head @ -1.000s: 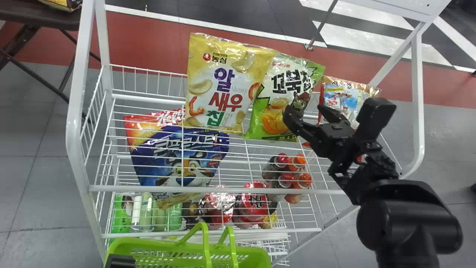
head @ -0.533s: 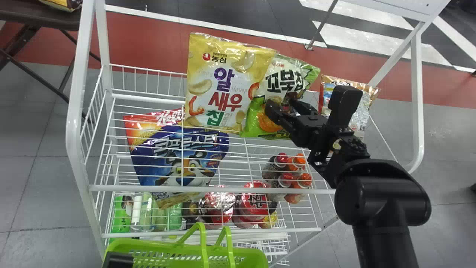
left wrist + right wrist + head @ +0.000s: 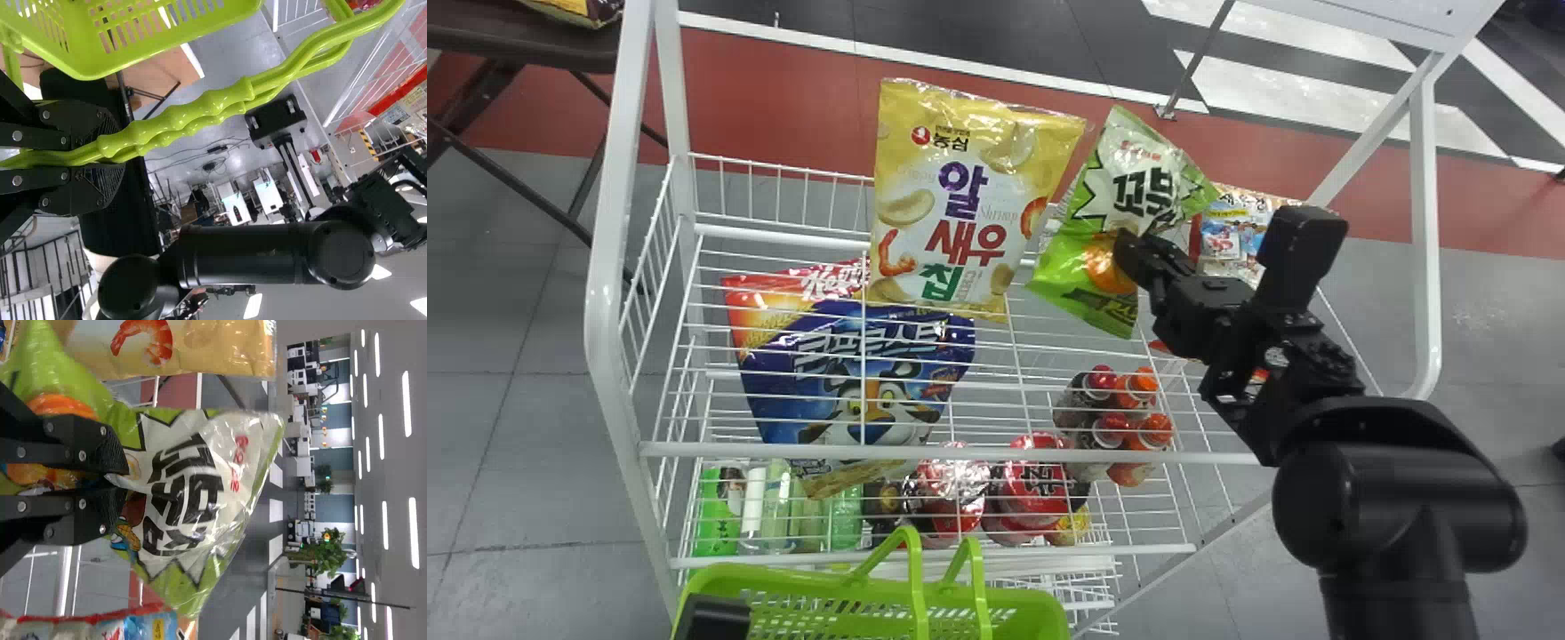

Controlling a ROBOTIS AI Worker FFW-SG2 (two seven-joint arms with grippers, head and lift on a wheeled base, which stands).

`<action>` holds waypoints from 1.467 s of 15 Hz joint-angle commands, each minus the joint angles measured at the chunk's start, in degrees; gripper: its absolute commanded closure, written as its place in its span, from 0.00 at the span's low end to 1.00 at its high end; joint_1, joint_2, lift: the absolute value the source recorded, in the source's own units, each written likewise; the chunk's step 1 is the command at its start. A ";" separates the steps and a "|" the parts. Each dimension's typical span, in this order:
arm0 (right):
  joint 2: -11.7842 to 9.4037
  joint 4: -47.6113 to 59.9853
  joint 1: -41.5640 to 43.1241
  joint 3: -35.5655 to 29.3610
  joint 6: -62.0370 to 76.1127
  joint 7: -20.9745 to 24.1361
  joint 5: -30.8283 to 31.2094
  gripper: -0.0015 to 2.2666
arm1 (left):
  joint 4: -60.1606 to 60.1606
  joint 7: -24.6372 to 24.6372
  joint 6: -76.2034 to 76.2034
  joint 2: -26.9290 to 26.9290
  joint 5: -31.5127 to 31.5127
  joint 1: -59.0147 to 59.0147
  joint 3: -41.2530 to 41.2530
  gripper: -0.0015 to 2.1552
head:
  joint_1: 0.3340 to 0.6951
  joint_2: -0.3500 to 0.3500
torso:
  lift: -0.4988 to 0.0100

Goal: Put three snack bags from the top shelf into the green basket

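- Green snack bag (image 3: 1129, 178) is tilting above the back part of the white wire rack (image 3: 783, 238), between the yellow shrimp chip bag (image 3: 960, 213) and the red-edged snack bag (image 3: 1227, 222).
- Right gripper (image 3: 1128, 253) is pinching the green snack bag, its two fingers closing on the printed film around the middle of the bag; the top end is sticking out beyond the fingertips.
- Yellow shrimp chip bag is standing just beside it, on the robot's left, front face showing.
- Red-edged snack bag is sitting on the robot's right, partly behind the right arm.
- Left gripper (image 3: 716, 615) is clamping the two handles of the green basket (image 3: 809, 582), its fingers (image 3: 87, 127) pressing around them.
- Green basket is hanging at the near side of the rack, handles rising together.
- Blue cereal bag (image 3: 854, 364) is lying partly over a red cereal bag (image 3: 769, 302), nearer the robot than the shrimp chips.
- Bottles with red and orange caps (image 3: 1141, 382) are standing lower in the rack, near red-topped packages (image 3: 1036, 484).
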State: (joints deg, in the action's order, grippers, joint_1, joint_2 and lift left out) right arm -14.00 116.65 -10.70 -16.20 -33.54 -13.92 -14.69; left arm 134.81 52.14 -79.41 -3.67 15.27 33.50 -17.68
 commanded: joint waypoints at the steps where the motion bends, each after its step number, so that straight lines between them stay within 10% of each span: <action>1: -0.15 1.65 -0.63 -2.26 0.00 0.03 -2.09 0.97 | -0.07 0.07 -0.01 -0.02 0.03 -0.02 -0.08 0.94 | 1.00 0.00 | 0.89; 6: -0.51 13.16 -9.51 -11.48 -3.34 -1.81 -12.02 0.97 | -0.33 0.33 0.17 -0.20 -0.06 0.16 0.19 0.94 | 1.00 0.00 | 0.89; 14: 2.66 30.21 -18.21 -38.56 -54.49 -21.68 -31.71 0.97 | -0.25 1.03 1.05 0.06 0.20 -0.19 0.54 0.94 | 1.00 0.00 | 0.89; 22: 5.03 26.34 -26.91 -31.26 -56.54 -30.55 -26.61 0.97 | -0.42 1.03 1.05 0.50 1.70 -1.69 1.33 0.94 | 1.00 0.00 | 0.89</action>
State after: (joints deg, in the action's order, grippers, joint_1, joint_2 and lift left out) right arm -9.59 144.13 -35.95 -51.29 -89.43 -44.18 -43.52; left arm 134.42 53.17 -78.35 -3.23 16.69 32.13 -16.20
